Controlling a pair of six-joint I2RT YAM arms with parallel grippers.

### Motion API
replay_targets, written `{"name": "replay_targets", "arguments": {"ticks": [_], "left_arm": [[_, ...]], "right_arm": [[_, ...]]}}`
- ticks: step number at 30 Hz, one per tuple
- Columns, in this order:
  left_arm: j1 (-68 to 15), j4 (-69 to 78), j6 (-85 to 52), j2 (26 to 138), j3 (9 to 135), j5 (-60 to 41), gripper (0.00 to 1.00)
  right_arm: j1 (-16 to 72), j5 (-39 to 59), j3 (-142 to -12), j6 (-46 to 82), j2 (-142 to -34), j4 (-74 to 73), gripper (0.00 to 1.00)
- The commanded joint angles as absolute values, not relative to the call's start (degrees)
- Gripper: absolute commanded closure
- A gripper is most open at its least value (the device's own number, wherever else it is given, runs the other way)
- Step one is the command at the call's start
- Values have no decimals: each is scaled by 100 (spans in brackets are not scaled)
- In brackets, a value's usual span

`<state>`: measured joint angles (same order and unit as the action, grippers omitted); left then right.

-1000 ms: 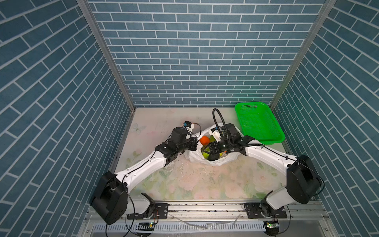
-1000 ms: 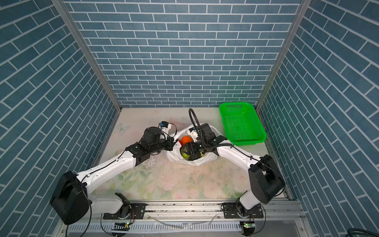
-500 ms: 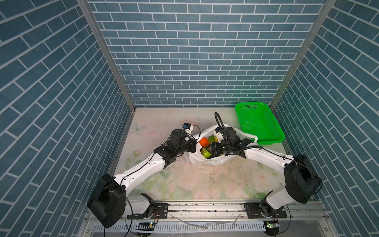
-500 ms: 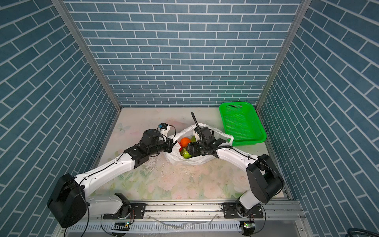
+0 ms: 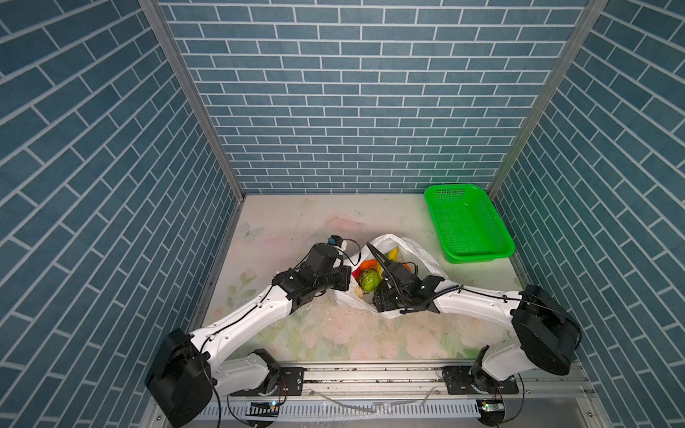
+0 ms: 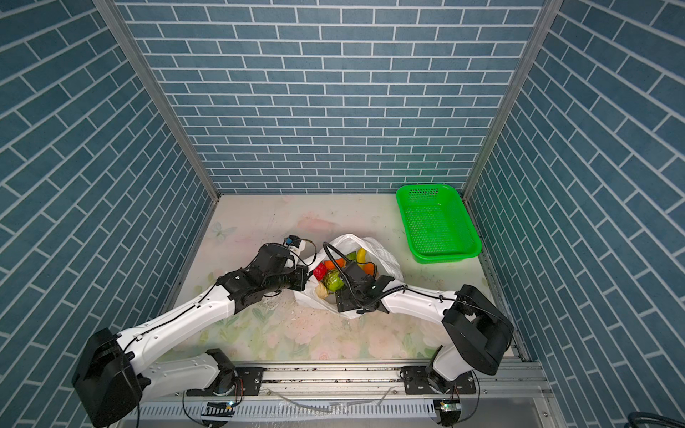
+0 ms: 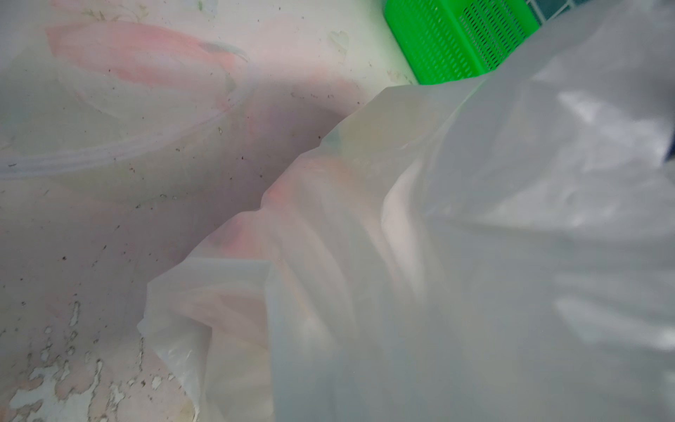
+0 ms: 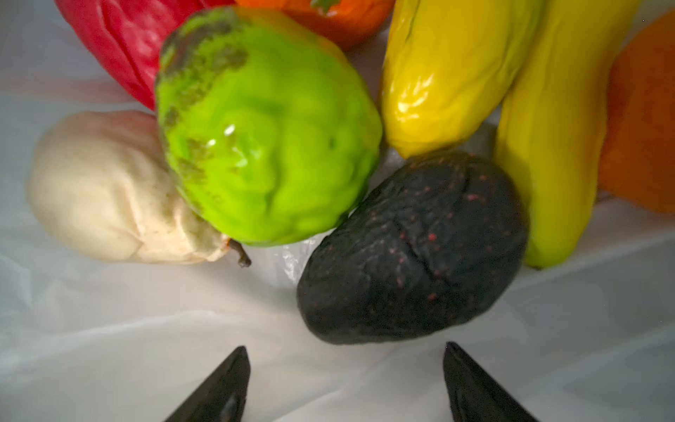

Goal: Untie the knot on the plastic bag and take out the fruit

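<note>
1. Jaws on the right end effector (image 8: 345,350) stand wide apart and empty, tips just short of the dark avocado (image 8: 412,248), down inside the plastic bag (image 5: 422,255).
2. The left end effector (image 5: 346,276) is clamped shut. Its tips are hidden, but plastic bunches toward its wrist camera, so I'd say it's pinching the bag's rim to hold the mouth up.
3. Round the avocado there's a bumpy green fruit (image 8: 266,131) right beside it, a pale one (image 8: 102,190) next to that, and yellow, red and orange pieces behind. All the fruit (image 5: 369,279) sits in the bag on the desk (image 5: 296,229), and the green basket (image 5: 478,257) is well apart.
4. There's no knot in sight and the mouth gapes, so untying looks done and we're on fruit removal. The next move needs a nudge forward to straddle the avocado, then a close without snagging film, then a lift.
5. Versus a second ago, the right end effector has dropped from above the bag into it, and the left has slid nearer the front rail.
</note>
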<state>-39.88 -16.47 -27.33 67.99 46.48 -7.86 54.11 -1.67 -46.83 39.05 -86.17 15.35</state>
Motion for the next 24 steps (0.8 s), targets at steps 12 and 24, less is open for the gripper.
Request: {"name": "replay_targets", "arguments": {"ticks": [12, 24], "left_arm": [[-4519, -811, -2311, 6787, 4057, -24, 100], [-4772, -475, -2368, 6714, 3866, 462, 100]], "right_arm": [[5089, -530, -5777, 4289, -9160, 1652, 11], [4796, -626, -5535, 4947, -9128, 2554, 13]]}}
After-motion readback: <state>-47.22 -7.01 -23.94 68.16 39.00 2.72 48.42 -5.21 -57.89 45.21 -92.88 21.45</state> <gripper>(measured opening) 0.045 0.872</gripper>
